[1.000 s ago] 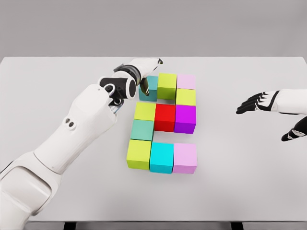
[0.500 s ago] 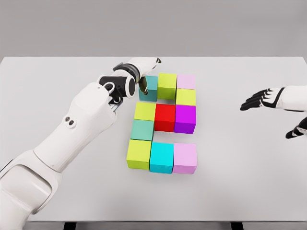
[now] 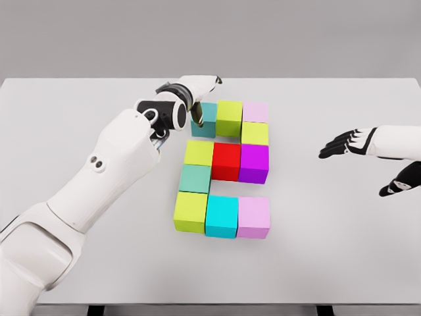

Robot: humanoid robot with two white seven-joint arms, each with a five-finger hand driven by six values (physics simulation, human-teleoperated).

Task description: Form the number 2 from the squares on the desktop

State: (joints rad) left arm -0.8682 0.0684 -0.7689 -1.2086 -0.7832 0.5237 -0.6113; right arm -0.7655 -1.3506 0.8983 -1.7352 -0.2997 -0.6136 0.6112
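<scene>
Head view: eleven coloured cubes sit packed together near the middle of the white bench (image 3: 79,276), edges touching, laid out as a blocky numeral. The top row runs teal cube (image 3: 206,118), lime cube (image 3: 229,116), pale pink cube (image 3: 255,111); a yellow-green cube (image 3: 254,133) sits below the pink. The middle row reads yellow-green, red cube (image 3: 226,161), purple cube (image 3: 254,162). A sea-green cube (image 3: 195,178) links down to the bottom row of lime, cyan cube (image 3: 222,215) and lilac. The left hand (image 3: 191,92) rests against the teal cube's left side, fingers curled around its far corner. The right hand (image 3: 368,155) hovers above the bench's right edge, fingers spread, holding nothing.
</scene>
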